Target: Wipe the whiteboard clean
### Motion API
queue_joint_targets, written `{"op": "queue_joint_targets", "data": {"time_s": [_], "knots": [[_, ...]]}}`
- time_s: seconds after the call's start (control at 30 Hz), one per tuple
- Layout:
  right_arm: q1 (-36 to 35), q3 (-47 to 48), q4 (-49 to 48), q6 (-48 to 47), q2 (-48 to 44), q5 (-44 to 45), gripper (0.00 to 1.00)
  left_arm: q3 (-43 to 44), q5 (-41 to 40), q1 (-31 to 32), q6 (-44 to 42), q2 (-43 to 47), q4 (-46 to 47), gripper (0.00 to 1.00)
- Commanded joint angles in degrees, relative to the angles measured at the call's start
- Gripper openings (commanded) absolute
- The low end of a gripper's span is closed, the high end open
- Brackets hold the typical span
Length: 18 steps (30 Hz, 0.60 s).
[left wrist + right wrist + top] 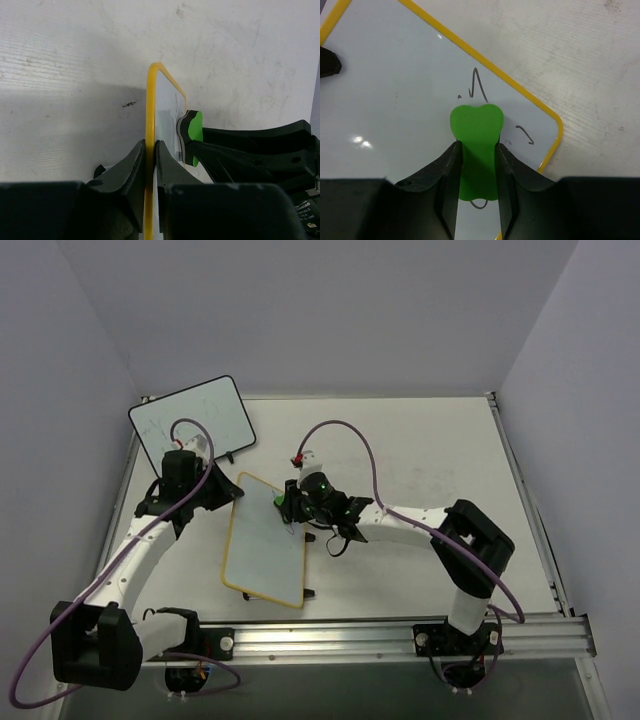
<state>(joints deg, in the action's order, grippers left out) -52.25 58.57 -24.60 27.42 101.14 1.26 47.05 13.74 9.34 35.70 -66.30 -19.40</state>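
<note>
My left gripper (150, 150): jaws closed tight on whiteboard (265, 540) yellow rim, bracing it against wiping. My right gripper (476, 152): jaws clamped on green eraser (476, 125), set at scribbles (479, 82) near whiteboard corner. Whiteboard on table (420, 460), perhaps tilted.

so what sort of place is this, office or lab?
Most likely a robot lab test cell, not an office: a scuffed white table boxed in by plain pale walls, two white robot arms mounted on a silver aluminium rail, and a yellow-rimmed white whiteboard as the workpiece.
</note>
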Motion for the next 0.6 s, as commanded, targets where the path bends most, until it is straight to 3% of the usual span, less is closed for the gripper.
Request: {"op": "queue_joint_targets", "data": {"time_s": [0.0,0.07,0.13,0.27,0.57], "knots": [[-1.80,2.69,-1.33,0.53,-1.47,4.72,0.00,-0.55,-0.20,0.50,-0.72,1.53,0.94,0.16],[-1.89,3.04,-1.24,0.62,-1.21,4.63,0.00,-0.81,0.15,0.59,-0.46,1.88,1.03,0.19],[-1.89,3.48,-0.98,0.62,-0.69,4.63,0.00,-1.43,0.41,0.67,-0.20,2.58,1.47,0.35],[-1.98,4.89,-1.06,0.71,0.19,4.37,0.00,-2.31,0.41,0.68,-0.20,3.81,2.17,0.47],[-2.51,2.34,-0.62,0.27,-1.39,6.30,0.00,-1.78,0.06,0.76,0.07,3.72,1.64,0.48]]}}
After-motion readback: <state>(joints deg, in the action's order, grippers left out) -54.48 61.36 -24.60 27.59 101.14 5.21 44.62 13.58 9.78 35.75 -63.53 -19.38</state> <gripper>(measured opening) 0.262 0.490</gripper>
